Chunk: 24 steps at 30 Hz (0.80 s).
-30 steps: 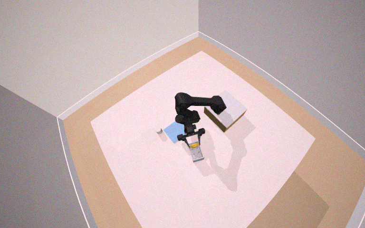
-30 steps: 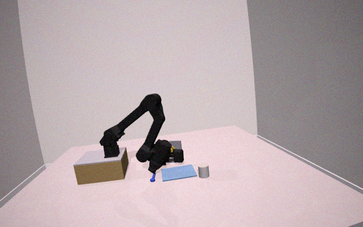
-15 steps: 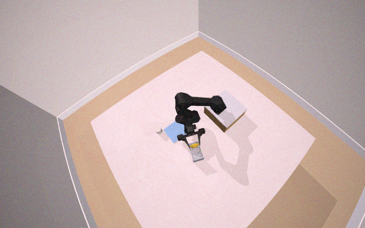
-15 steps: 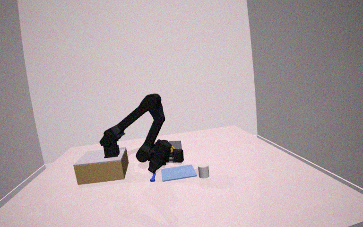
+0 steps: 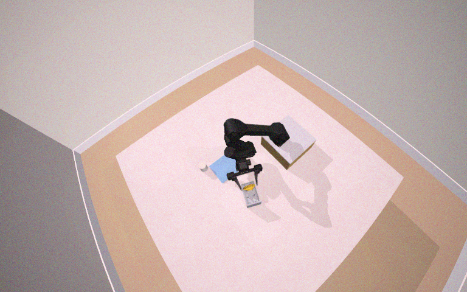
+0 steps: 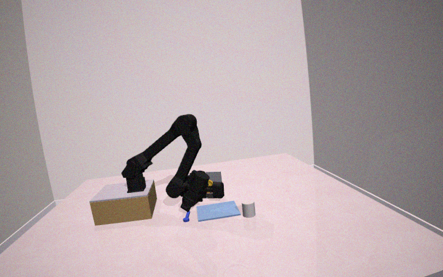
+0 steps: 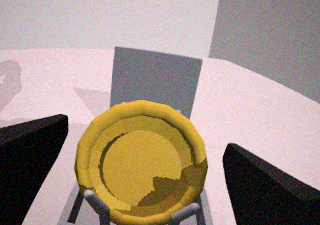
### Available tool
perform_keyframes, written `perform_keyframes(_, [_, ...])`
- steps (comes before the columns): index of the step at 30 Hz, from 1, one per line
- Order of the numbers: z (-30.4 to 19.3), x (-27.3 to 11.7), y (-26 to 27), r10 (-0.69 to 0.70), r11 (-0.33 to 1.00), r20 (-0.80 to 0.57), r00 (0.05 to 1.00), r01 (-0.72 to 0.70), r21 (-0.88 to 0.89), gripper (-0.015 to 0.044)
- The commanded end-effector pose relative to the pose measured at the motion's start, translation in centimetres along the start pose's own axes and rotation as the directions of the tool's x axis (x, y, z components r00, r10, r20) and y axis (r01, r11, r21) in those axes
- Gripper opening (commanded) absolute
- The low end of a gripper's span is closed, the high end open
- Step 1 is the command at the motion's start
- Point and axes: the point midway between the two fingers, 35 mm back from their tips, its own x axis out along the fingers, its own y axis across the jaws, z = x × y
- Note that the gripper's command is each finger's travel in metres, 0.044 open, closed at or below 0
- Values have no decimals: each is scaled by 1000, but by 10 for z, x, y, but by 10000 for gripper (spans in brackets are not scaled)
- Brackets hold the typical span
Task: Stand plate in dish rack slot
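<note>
The yellow plate (image 5: 249, 187) (image 6: 210, 183) (image 7: 141, 172) stands on edge in the grey dish rack (image 5: 254, 204) (image 6: 214, 176) (image 7: 155, 80), its face toward the wrist camera. In the wrist view two grey rail posts rise in front of its lower rim, and the rack's tall end panel is behind it. How deep its lower edge sits is hidden. My gripper (image 5: 249, 185) (image 7: 147, 140) is open, with one finger on each side of the plate and a gap to the rim on both sides. In the exterior view the arm hides much of the rack.
A blue flat board (image 5: 221, 170) (image 6: 218, 210) lies beside the arm, with a grey cylinder (image 5: 203, 167) (image 6: 248, 209) at its far side. A small blue spoon-like thing (image 6: 186, 216) lies near the board. The arm's base stands on a wooden box (image 5: 303, 135) (image 6: 122, 210).
</note>
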Motion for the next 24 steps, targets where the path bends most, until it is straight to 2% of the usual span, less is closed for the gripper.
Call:
perform_keyframes(1, [7, 0, -1, -1, 1000, 1, 1000, 1, -1, 400])
perform_keyframes(12, [110, -6, -6, -5, 1000, 22, 1000, 5, -13, 400])
perform_keyframes(19, [116, -6, -7, -9, 1000, 22, 1000, 9, -10, 400])
perform_keyframes(24, [116, -4, -36, -106, 991, -4, 994, 106, 80, 400])
